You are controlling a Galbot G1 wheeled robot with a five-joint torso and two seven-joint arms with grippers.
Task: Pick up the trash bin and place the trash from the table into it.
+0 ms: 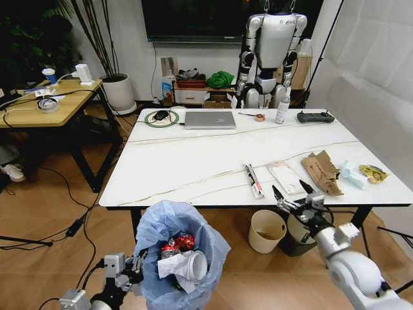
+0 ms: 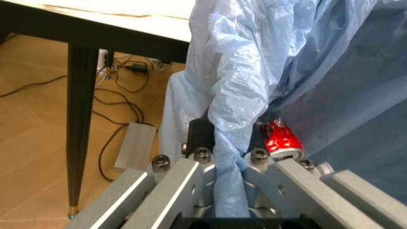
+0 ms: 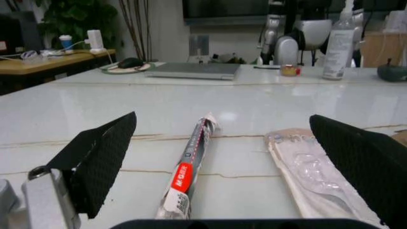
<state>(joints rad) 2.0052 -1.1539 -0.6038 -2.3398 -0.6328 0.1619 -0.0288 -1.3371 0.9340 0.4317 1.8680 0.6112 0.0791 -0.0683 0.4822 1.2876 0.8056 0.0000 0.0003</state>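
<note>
Several pieces of trash are lying along the near right part of the table (image 1: 193, 161) in the head view: a narrow wrapper (image 1: 253, 179), a clear plastic packet (image 1: 286, 177), torn brown cardboard (image 1: 321, 172) and a small yellow wrapper (image 1: 373, 172). The trash bin (image 1: 177, 252) is hanging below the table's near edge, already carrying a crushed red can (image 1: 179, 243) and white crumpled paper. The right end effector (image 1: 293, 197) is hovering at the table edge with its jaws apart, pointed between the narrow wrapper and the clear packet.

From the left wrist view, the left end effector (image 2: 230, 188) is clamping a twisted fold of the crinkled, thin blue bag; that film looks slippery and could tear or slide free, dropping the bin.

From the right wrist view, black textured fingertips (image 3: 102, 160) are flanking the narrow wrapper (image 3: 188, 169); being flat and glossy on smooth marble, it may skid away rather than lift.
</note>
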